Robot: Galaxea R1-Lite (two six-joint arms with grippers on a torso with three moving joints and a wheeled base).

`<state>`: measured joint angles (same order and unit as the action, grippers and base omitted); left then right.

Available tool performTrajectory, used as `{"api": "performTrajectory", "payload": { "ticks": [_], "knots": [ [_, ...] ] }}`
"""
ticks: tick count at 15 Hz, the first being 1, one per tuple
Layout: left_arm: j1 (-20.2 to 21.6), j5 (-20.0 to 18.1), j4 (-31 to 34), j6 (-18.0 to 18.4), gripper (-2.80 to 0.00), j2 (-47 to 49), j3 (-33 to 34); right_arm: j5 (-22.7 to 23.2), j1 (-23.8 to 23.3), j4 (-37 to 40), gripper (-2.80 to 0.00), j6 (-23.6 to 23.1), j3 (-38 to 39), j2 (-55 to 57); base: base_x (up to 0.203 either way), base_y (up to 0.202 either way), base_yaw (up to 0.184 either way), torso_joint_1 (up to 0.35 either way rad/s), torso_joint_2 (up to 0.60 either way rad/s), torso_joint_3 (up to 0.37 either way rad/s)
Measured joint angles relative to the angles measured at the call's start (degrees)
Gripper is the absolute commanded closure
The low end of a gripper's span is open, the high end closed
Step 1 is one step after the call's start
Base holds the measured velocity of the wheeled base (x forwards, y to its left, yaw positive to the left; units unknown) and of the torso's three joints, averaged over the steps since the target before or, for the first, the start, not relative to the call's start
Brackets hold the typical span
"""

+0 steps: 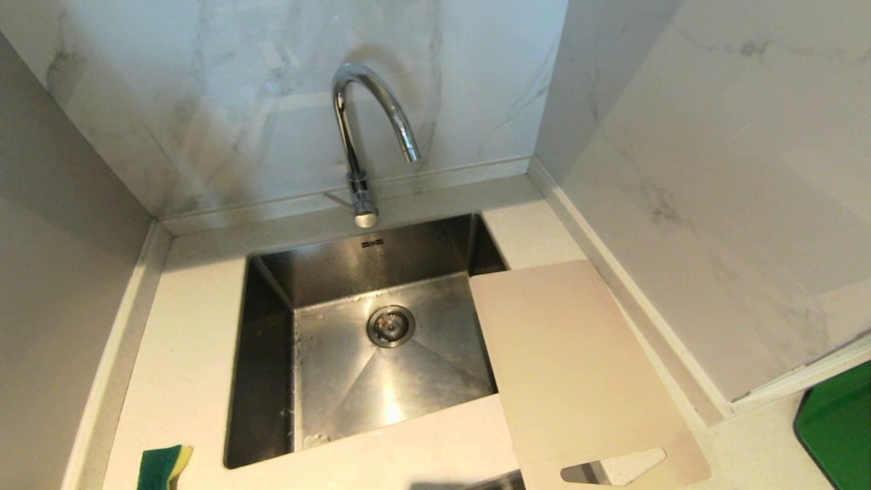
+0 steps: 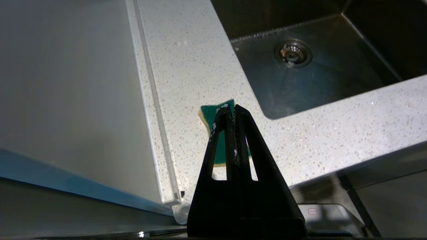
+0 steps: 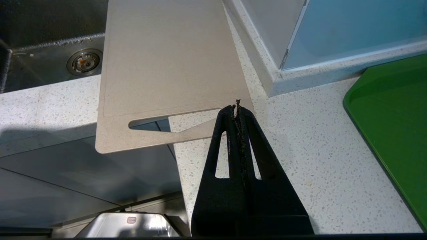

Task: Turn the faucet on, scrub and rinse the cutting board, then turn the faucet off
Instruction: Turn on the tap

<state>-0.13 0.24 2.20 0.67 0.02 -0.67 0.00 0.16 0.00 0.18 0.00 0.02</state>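
Arching over the far rim of the sink (image 1: 272, 354), the faucet (image 1: 371, 119) is a tall, polished chrome gooseneck with a small lever at its base; no water shows at the spout. The sink is a square, brushed-steel basin with a round strainer drain (image 1: 390, 326) in its floor.

On the right, the cutting board (image 1: 578, 367) is a thin, pale beige rectangle with rounded corners and a matte face. It lies flat on the speckled white surface (image 1: 190, 340), its left edge overhanging the basin's right side and its near end jutting past the surface's front edge. An angled, elongated handle slot (image 1: 612, 469) is cut through that near end.

Veined marble-look panels (image 1: 238, 102) form the walls behind and to the right. A yellow sponge (image 1: 163, 467) with a green scouring face lies on the surface at the near left, apart from the sink. A glossy green slab (image 1: 840, 429) sits at the near right, well apart from the board.

The left tool (image 2: 233, 107), black with triangular fingers, hangs above the sponge with its tips pressed together, holding nothing. The right tool (image 3: 237, 106) hovers by the board's near right corner, likewise pinched together and empty.
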Motion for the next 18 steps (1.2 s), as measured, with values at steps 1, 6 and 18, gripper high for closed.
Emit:
{"api": "performTrajectory", "payload": {
  "ticks": [1,6,18],
  "knots": [
    [0.0,-0.1,0.4,0.6,0.00,0.2,-0.3,0.0,0.0,0.0,0.00,0.0,0.0,0.0,0.000,0.000,0.000,0.000,0.00,0.000],
    [0.0,-4.6,1.9,1.4,0.00,9.0,-7.9,0.0,0.0,0.0,0.00,0.0,0.0,0.0,0.000,0.000,0.000,0.000,0.00,0.000],
    [-1.2,-25.1,16.8,6.0,0.00,51.4,-52.2,0.0,0.0,0.0,0.00,0.0,0.0,0.0,0.000,0.000,0.000,0.000,0.00,0.000]
  ]
}}
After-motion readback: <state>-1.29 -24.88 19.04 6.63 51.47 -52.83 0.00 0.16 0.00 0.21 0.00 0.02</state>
